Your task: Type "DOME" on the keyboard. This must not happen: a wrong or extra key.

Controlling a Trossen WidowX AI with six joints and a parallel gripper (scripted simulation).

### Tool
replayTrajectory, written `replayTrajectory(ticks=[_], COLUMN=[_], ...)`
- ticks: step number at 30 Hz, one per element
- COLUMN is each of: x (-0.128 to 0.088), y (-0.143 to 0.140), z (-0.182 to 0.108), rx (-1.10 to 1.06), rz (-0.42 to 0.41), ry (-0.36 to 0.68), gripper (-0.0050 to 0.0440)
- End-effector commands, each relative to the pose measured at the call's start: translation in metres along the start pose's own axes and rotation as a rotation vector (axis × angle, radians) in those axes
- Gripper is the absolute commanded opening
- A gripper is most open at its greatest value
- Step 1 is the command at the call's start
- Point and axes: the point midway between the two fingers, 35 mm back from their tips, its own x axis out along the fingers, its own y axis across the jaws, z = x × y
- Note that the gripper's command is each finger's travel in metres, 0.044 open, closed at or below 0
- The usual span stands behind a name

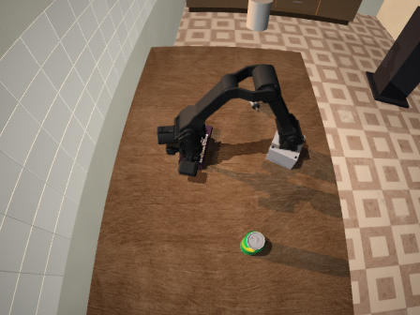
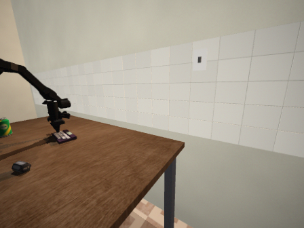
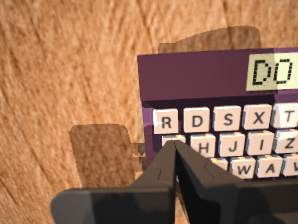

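A small purple keyboard (image 1: 208, 133) (image 2: 67, 134) (image 3: 200, 75) with white keys lies on the wooden table (image 1: 155, 244) (image 2: 102, 163). Its display (image 3: 272, 71) reads "DO". My gripper (image 1: 189, 156) (image 2: 58, 130) (image 3: 173, 146) is shut and empty, pointing down at the keyboard. In the wrist view its tips sit over the leftmost key of the second row, just left of the H key (image 3: 203, 144) and below the R key (image 3: 166, 121); that key is mostly hidden. In the top view the arm covers most of the keyboard.
A green and yellow can (image 1: 253, 243) (image 2: 4, 127) stands near the table's front. A small dark object (image 1: 255, 105) (image 2: 21, 167) lies by the arm. The arm's grey base (image 1: 285, 154) sits at the table's right side. A white cylinder (image 1: 259, 14) stands on the floor beyond.
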Motion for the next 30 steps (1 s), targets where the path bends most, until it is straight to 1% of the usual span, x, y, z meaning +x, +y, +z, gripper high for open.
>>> replayTrajectory(ticks=[1,30], x=[-0.0033,0.0004], y=[0.0016,0.0016], z=[0.0031,0.0032], rx=[-0.002,-0.002], rz=[0.003,0.003], ry=[-0.015,-0.015], gripper=[-0.0050,-0.0050])
